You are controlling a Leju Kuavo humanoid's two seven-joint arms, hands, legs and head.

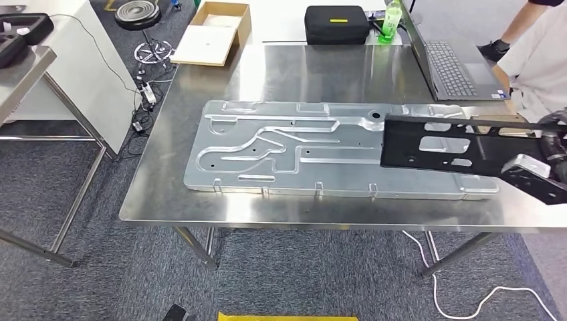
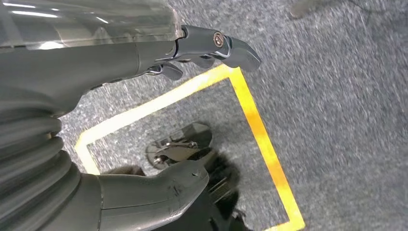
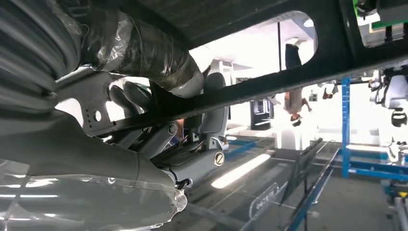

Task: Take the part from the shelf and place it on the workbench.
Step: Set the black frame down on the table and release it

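A long black part (image 1: 434,144) with cut-outs hangs just above the right end of the steel workbench (image 1: 334,73), over a large silver stamped panel (image 1: 287,147) lying there. My right hand (image 1: 543,164) grips the part near its middle. In the right wrist view the fingers (image 3: 211,120) wrap around a bar of the black part (image 3: 269,86). My left hand (image 2: 72,72) hangs over grey carpet, thumb and fingers apart, holding nothing.
An open laptop (image 1: 455,63), a black case (image 1: 337,25) and a green bottle (image 1: 391,23) stand at the bench's far side. A person (image 1: 535,60) sits at the far right. A cardboard box (image 1: 214,33) and a stool (image 1: 140,17) stand behind. Yellow tape (image 2: 260,130) marks the floor.
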